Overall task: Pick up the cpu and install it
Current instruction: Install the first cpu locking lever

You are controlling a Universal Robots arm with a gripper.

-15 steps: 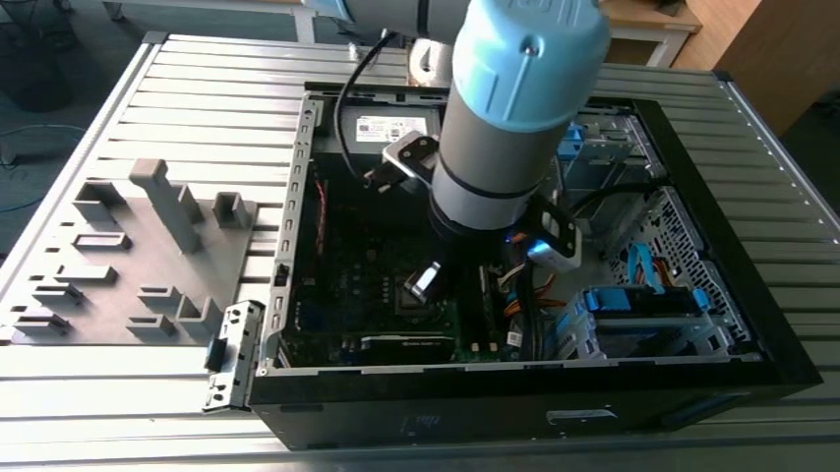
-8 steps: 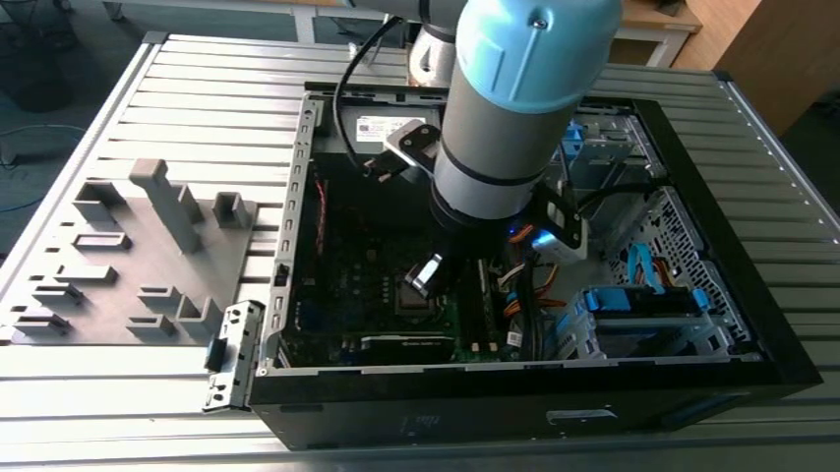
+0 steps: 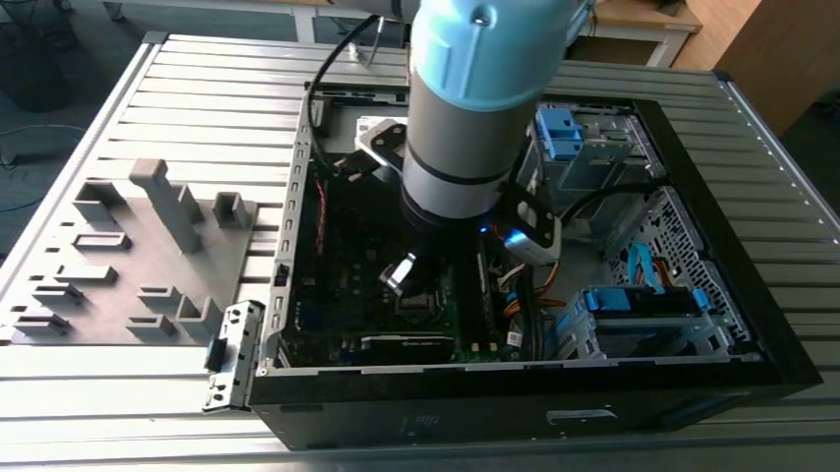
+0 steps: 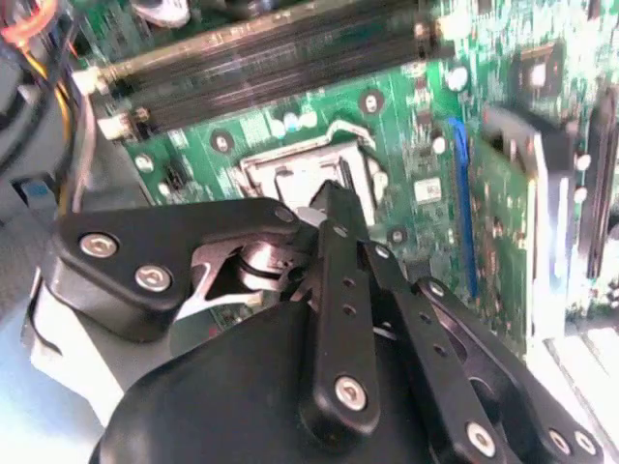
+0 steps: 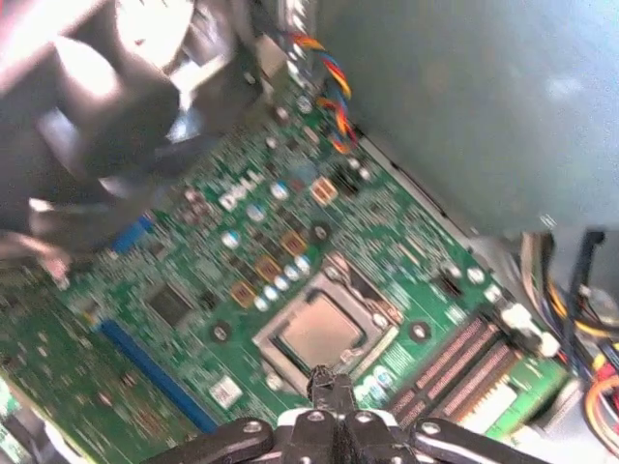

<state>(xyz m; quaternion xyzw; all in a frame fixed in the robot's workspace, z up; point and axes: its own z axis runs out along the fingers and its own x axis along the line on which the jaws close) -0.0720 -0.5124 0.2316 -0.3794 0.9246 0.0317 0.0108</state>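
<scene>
The cpu [image 5: 322, 331] already lay seated in the socket [image 5: 276, 362]; the jaws, closed and empty, hovered just above it.

cpu [image 4: 308, 174] | part hidden by gripper [image 4: 334, 198] | second wrist view

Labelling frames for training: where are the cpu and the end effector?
cpu [image 5: 319, 331]: first wrist view, centre of its metal face, in the socket.
end effector [image 5: 331, 385]: first wrist view, its fingertips.
</scene>
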